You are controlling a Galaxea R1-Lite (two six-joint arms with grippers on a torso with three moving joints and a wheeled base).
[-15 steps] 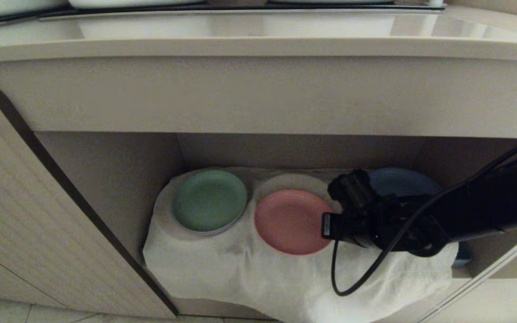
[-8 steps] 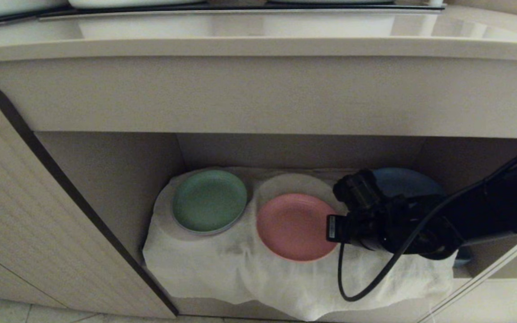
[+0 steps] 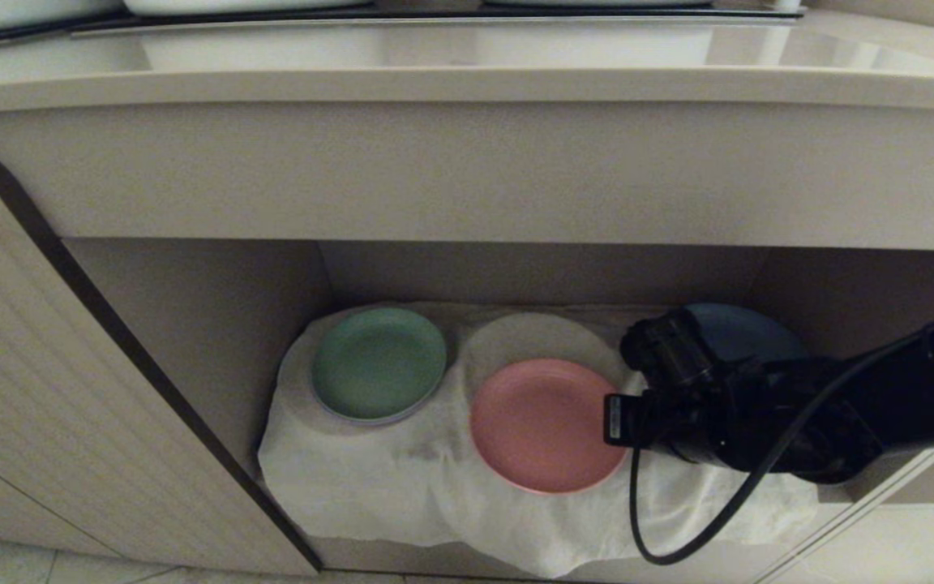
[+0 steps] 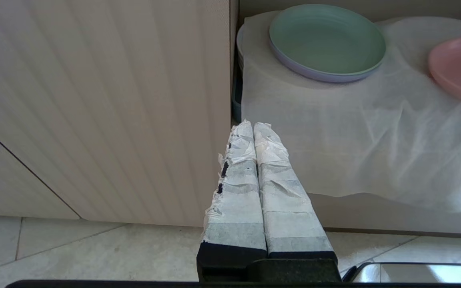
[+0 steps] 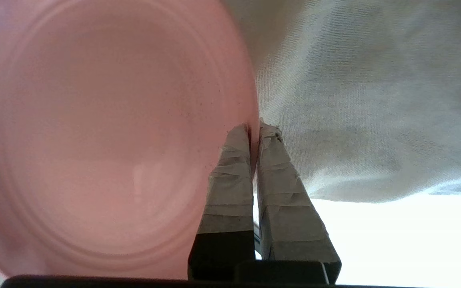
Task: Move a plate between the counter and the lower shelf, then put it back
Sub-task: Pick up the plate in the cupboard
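Note:
The salmon-pink plate (image 3: 544, 426) (image 5: 106, 132) is over the white cloth (image 3: 402, 487) in the middle of the lower shelf (image 3: 191, 324), near its front edge. My right gripper (image 5: 254, 130) is shut on the plate's right rim, one finger above and one below. In the head view the gripper (image 3: 617, 422) reaches in from the right on its black arm. The plate's edge also shows in the left wrist view (image 4: 460, 68). My left gripper (image 4: 253, 126) is shut and empty, low in front of the cabinet. The counter (image 3: 467, 85) runs across above.
A green plate (image 3: 378, 362) (image 4: 326, 38) lies at the shelf's left. A blue plate (image 3: 739, 332) lies at the back right, partly behind my arm. A ribbed cabinet door (image 3: 70, 389) stands open on the left. A cable (image 3: 661, 543) loops below the right wrist.
My right gripper has drawn back toward the shelf's front and right, and the pink plate has come with it. The left arm has not moved.

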